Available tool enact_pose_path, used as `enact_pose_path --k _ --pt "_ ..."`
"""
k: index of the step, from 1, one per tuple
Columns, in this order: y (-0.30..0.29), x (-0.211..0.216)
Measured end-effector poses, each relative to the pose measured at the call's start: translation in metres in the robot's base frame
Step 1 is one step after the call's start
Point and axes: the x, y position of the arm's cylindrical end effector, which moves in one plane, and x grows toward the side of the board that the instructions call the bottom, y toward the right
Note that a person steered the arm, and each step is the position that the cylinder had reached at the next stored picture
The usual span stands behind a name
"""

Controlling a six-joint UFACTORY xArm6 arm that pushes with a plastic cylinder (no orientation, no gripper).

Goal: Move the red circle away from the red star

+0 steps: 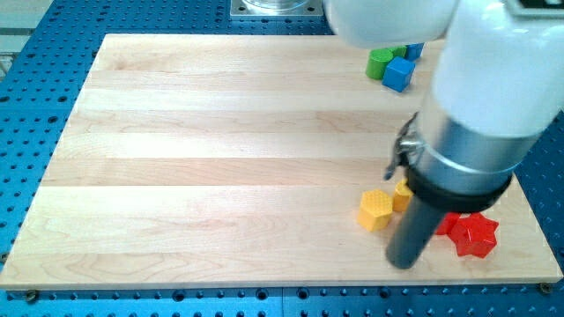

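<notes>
My tip rests on the wooden table near its bottom edge, toward the view's right. It is a plain dark rod with nothing to open or close, and it holds nothing.

Just to the view's right of the tip lies a red block. It is mostly hidden behind the rod, so its round shape cannot be confirmed, but it appears to be the red circle. Whether the rod touches it cannot be told. The red star sits further right of the tip, against the far side of that red block.

Just up and left of the tip is a yellow hexagon. A second yellow block lies directly above the tip, partly covered by the arm.

Well above the tip, near the table's top edge, a green block and a blue cube sit close together. More blue and green pieces behind them are half hidden by the arm.
</notes>
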Motion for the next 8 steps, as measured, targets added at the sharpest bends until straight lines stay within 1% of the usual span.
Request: enact_pose_path --k 1,2,3,4,5,7,8 --pt "0.034 -0.021" --pt "0.042 -0.039" --pt "0.042 -0.049" --pt "0.042 -0.048" --pt "0.058 -0.048" --pt "0.11 -0.058" --pt "0.103 -0.067"
